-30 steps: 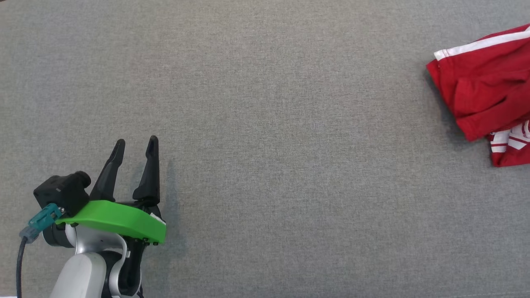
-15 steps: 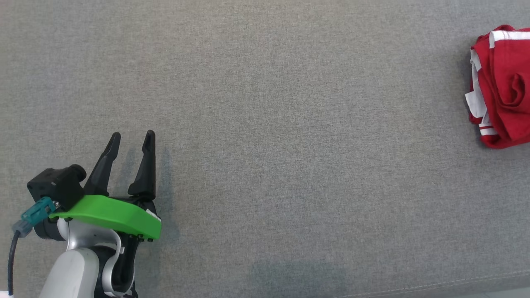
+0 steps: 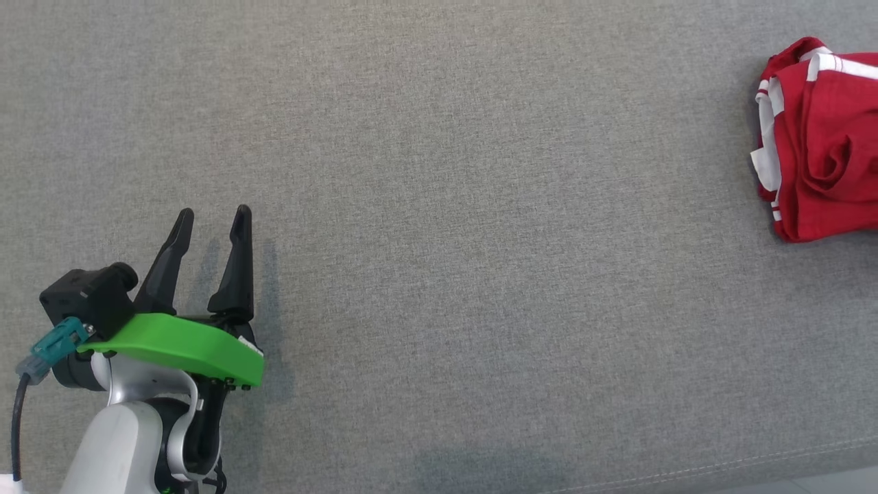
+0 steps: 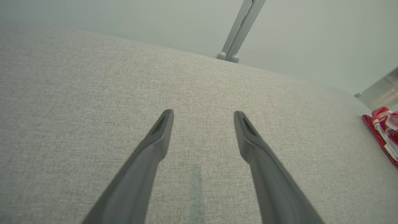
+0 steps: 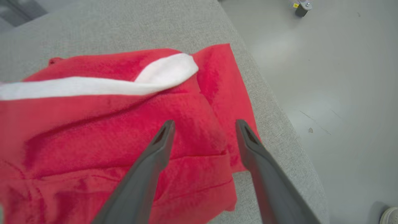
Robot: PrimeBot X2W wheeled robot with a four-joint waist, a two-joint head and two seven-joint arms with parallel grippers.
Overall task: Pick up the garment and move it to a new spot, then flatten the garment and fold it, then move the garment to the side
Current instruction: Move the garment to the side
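The garment [image 3: 820,140] is red with white stripes and lies bunched in a heap at the far right edge of the grey surface [image 3: 446,206]; a sliver of the garment [image 4: 384,133] shows at the right of the left wrist view. My right gripper [image 5: 205,124] hangs open just above the garment [image 5: 108,130], fingers spread with nothing between them. Far from the cloth, at the lower left of the head view, my left gripper [image 3: 209,219] stands open and empty, as the left gripper [image 4: 203,113] confirms in its own wrist view.
The cushion's right edge [image 5: 279,102] drops to a pale grey floor [image 5: 342,77] right beside the garment. A metal post [image 4: 241,29] stands past the far edge. The cushion's front seam [image 3: 754,458] runs along the lower right of the head view.
The garment has gone from a hanging spread to a compact heap at the right edge. My right gripper has opened and let it go. The head view shifted slightly.
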